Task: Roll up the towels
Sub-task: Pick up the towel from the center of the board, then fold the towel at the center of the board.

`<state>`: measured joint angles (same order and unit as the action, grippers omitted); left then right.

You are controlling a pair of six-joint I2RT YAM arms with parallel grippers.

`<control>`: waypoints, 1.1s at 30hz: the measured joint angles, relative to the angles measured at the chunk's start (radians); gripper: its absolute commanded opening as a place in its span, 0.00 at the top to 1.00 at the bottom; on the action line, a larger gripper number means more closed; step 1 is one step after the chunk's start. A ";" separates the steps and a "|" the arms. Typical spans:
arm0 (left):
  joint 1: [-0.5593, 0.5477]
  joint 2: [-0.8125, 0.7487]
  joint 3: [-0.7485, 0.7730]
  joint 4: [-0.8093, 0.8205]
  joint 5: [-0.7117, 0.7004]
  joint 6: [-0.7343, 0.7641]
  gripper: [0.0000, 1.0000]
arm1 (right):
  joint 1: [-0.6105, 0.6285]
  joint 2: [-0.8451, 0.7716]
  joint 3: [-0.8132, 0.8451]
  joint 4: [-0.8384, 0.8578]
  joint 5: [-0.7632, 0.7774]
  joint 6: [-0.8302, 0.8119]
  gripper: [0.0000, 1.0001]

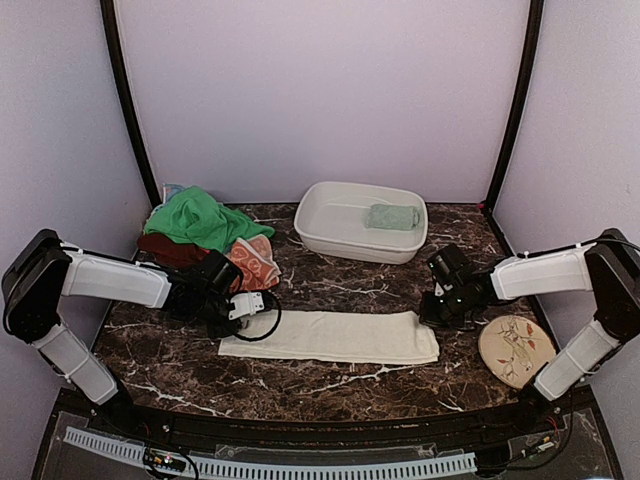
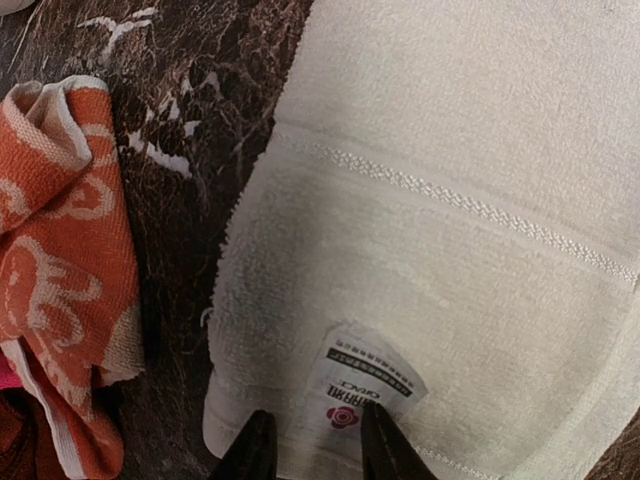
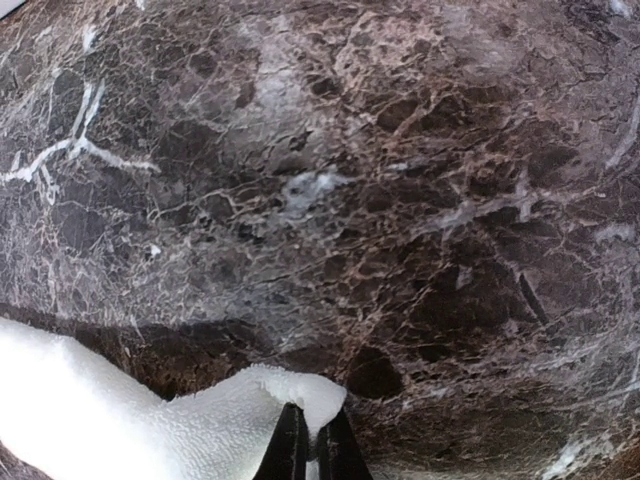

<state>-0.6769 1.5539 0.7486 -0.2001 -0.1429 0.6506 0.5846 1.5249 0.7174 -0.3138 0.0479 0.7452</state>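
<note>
A large cream-white towel [image 1: 330, 337] lies as a long flat strip across the middle of the marble table. My left gripper [image 1: 245, 308] is at its left end. In the left wrist view its jaws [image 2: 318, 450] stand apart over the hem of the cream towel [image 2: 450, 250], with the sewn label between them and the cloth flat. My right gripper [image 1: 435, 312] is at the right end, shut [image 3: 312, 440] on a raised corner of the cream towel [image 3: 100, 420]. A bright green towel [image 1: 195, 220] and an orange swirl towel [image 1: 255, 262] are heaped at the back left.
A white plastic basin [image 1: 330, 235] at the back centre holds a rolled sage-green towel [image 1: 392, 217]. A round cream plate [image 1: 515, 350] sits at the right, near my right arm. The orange towel [image 2: 60, 280] lies close to the cream towel's left end. A dark red cloth [image 1: 170, 250] lies under the heap.
</note>
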 measured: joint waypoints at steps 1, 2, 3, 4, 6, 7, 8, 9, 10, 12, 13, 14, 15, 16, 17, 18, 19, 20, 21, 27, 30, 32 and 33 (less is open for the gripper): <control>0.000 0.000 0.000 0.000 0.000 0.000 0.68 | 0.000 -0.002 -0.003 0.006 -0.005 0.004 1.00; 0.000 0.000 0.000 -0.001 0.000 0.000 0.68 | -0.002 -0.004 -0.005 0.008 -0.007 0.008 1.00; 0.000 0.000 0.000 -0.003 0.001 0.000 0.68 | -0.003 -0.006 -0.006 0.008 -0.008 0.012 1.00; 0.000 0.000 0.001 -0.004 0.004 -0.001 0.68 | -0.005 -0.009 -0.006 0.004 -0.010 0.016 1.00; 0.000 -0.002 0.004 -0.017 0.018 -0.004 0.65 | -0.011 -0.020 -0.007 -0.020 -0.009 0.020 1.00; 0.000 -0.005 0.006 -0.030 0.034 -0.006 0.65 | -0.014 -0.029 -0.007 -0.044 -0.008 0.020 1.00; 0.000 -0.008 0.009 -0.047 0.052 -0.008 0.65 | -0.018 -0.038 -0.007 -0.064 -0.005 0.020 1.00; 0.000 -0.014 0.012 -0.068 0.072 -0.010 0.64 | -0.026 -0.048 -0.006 -0.091 0.000 0.020 1.00; -0.007 -0.018 0.014 -0.092 0.093 -0.013 0.64 | -0.033 -0.058 -0.004 -0.118 0.006 0.019 1.00; -0.031 -0.023 0.018 -0.124 0.134 -0.023 0.63 | -0.043 -0.074 0.007 -0.170 0.029 0.018 1.00; -0.043 -0.026 0.022 -0.142 0.160 -0.031 0.62 | -0.047 -0.083 0.016 -0.198 0.046 0.016 1.00; -0.051 -0.028 0.025 -0.159 0.188 -0.038 0.61 | -0.049 -0.088 0.023 -0.219 0.060 0.015 1.00; -0.058 -0.029 0.029 -0.171 0.206 -0.043 0.60 | -0.051 -0.093 0.027 -0.235 0.072 0.014 1.00; -0.063 -0.029 0.036 -0.187 0.231 -0.051 0.59 | -0.051 -0.099 0.032 -0.253 0.086 0.014 1.00; -0.065 -0.030 0.043 -0.200 0.251 -0.059 0.58 | -0.051 -0.103 0.035 -0.269 0.095 0.014 1.00; -0.066 -0.032 0.053 -0.213 0.266 -0.065 0.56 | -0.051 -0.106 0.036 -0.282 0.106 0.013 1.00; -0.065 -0.035 0.063 -0.225 0.280 -0.073 0.54 | -0.051 -0.109 0.037 -0.296 0.114 0.013 1.00; -0.064 -0.040 0.071 -0.233 0.285 -0.076 0.54 | -0.051 -0.111 0.038 -0.306 0.121 0.013 1.00; -0.059 -0.048 0.084 -0.247 0.290 -0.081 0.54 | -0.051 -0.113 0.041 -0.322 0.127 0.013 1.00; 0.075 -0.140 0.184 -0.306 0.349 -0.094 0.53 | -0.038 -0.154 0.130 -0.403 0.116 0.015 1.00; 0.163 -0.197 0.191 -0.300 0.357 -0.094 0.53 | 0.003 -0.178 0.234 -0.431 0.091 0.026 1.00; 0.210 -0.224 0.172 -0.291 0.380 -0.095 0.53 | 0.044 -0.179 0.304 -0.434 0.072 0.039 1.00; 0.236 -0.232 0.158 -0.287 0.396 -0.098 0.53 | 0.070 -0.176 0.335 -0.432 0.059 0.050 1.00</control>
<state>-0.4412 1.3220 0.9070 -0.4873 0.2535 0.5529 0.6544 1.3487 1.0527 -0.7460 0.1066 0.7956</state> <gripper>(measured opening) 0.467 0.013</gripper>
